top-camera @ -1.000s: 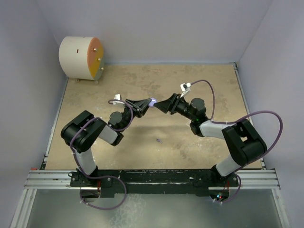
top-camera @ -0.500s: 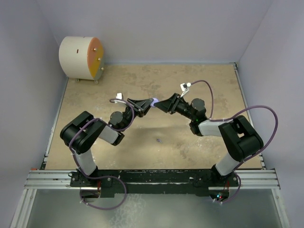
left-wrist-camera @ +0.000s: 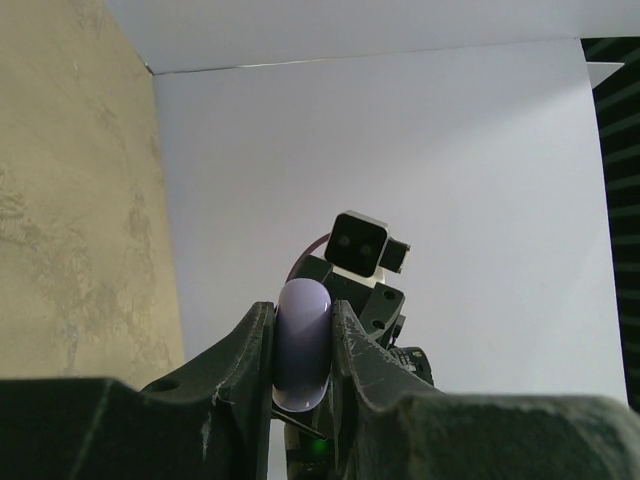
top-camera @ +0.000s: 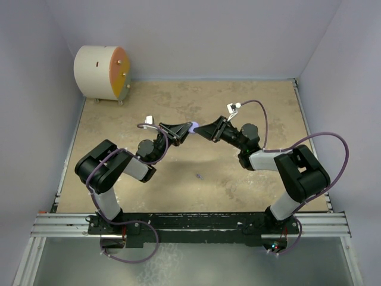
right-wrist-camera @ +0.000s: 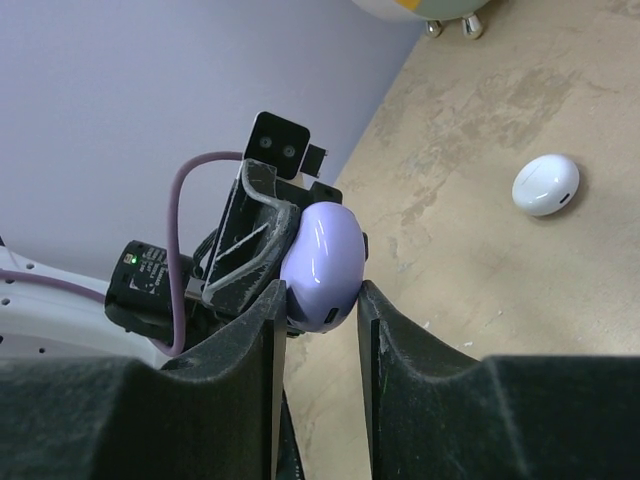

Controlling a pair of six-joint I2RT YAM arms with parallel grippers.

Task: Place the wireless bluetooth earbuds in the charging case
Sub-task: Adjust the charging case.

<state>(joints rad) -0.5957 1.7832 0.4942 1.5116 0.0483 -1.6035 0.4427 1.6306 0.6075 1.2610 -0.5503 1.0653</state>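
A lilac pebble-shaped charging case (top-camera: 193, 126) hangs in the air between both grippers, above the middle of the table. My left gripper (top-camera: 188, 128) is shut on it, and its jaws press the case's flat sides in the left wrist view (left-wrist-camera: 303, 345). My right gripper (top-camera: 200, 130) meets it from the right. In the right wrist view its fingertips (right-wrist-camera: 275, 300) close on the case's lower end (right-wrist-camera: 322, 262). The lid looks closed. No earbuds show. A tiny dark speck (top-camera: 198, 176) lies on the table, too small to identify.
A white pebble case (right-wrist-camera: 545, 184) lies closed on the tan table. A white cylinder with an orange face (top-camera: 101, 72) stands in the far left corner. Grey walls enclose the table on three sides.
My right gripper has closed its jaws on the lilac case held by my left gripper. The left gripper has risen slightly. Little has changed in the last half second.
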